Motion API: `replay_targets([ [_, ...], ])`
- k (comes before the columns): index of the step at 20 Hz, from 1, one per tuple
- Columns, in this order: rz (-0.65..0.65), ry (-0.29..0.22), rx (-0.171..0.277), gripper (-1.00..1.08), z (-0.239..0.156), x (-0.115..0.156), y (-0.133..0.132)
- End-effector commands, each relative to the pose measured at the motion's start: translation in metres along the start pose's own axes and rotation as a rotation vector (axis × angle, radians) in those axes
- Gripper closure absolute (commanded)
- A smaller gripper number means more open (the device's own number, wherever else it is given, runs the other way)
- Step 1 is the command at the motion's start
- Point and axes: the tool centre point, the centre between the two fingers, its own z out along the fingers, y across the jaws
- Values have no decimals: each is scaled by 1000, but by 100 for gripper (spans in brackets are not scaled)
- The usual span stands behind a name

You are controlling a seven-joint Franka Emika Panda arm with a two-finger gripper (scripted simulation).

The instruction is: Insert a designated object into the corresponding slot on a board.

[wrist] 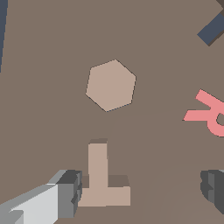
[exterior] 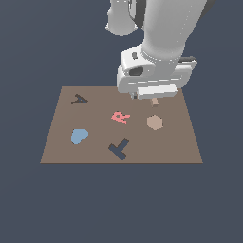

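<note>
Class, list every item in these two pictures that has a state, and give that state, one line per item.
Gripper: open, fingers either side of the T block, not touching it.
T block: lying flat on the board, not gripped.
T slot: empty.
Hexagon: flat on the board.
Board: lying flat.

Arm bent low, hand (wrist: 140,192) pointing down, fingers spread

Tan T block (wrist: 101,181) between open end effector (wrist: 140,192) fingers (near hexagon (wrist: 111,85)).
</note>
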Motion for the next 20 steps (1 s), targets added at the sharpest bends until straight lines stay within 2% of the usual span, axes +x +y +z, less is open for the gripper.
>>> replay_targets([
  [1, -11, 2, 1, -92, 11, -6, -13],
  [7, -26, 4, 1, -92, 26, -13, -30],
  [20, -29, 4, 0, -92, 49, -14, -33],
])
